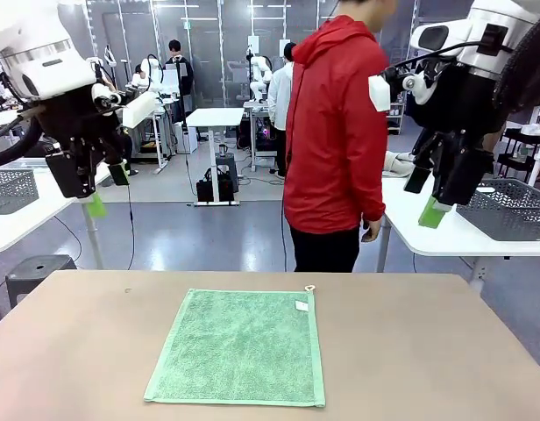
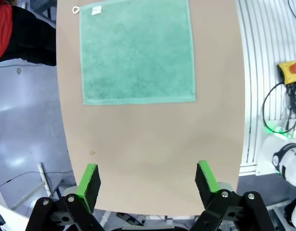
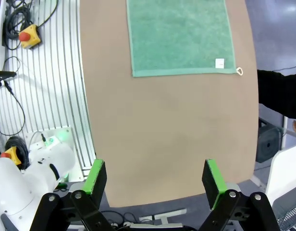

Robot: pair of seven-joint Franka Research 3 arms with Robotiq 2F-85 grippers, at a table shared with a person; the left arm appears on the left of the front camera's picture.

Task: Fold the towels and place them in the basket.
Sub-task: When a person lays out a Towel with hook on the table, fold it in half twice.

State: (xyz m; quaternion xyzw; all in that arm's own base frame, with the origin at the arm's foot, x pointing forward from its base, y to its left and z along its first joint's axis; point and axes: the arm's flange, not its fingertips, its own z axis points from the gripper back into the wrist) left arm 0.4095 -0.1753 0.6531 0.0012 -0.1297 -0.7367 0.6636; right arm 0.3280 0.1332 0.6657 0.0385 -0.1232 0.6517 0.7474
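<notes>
Front view: left gripper (image 1: 106, 189) and right gripper (image 1: 428, 197) hang wide open, empty, above the flat towel (image 1: 239, 346); each should drop to its near corner and pinch cloth only.

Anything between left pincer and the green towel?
No. In the left wrist view the stretch of table between the left pincer and the green towel is bare.
</notes>
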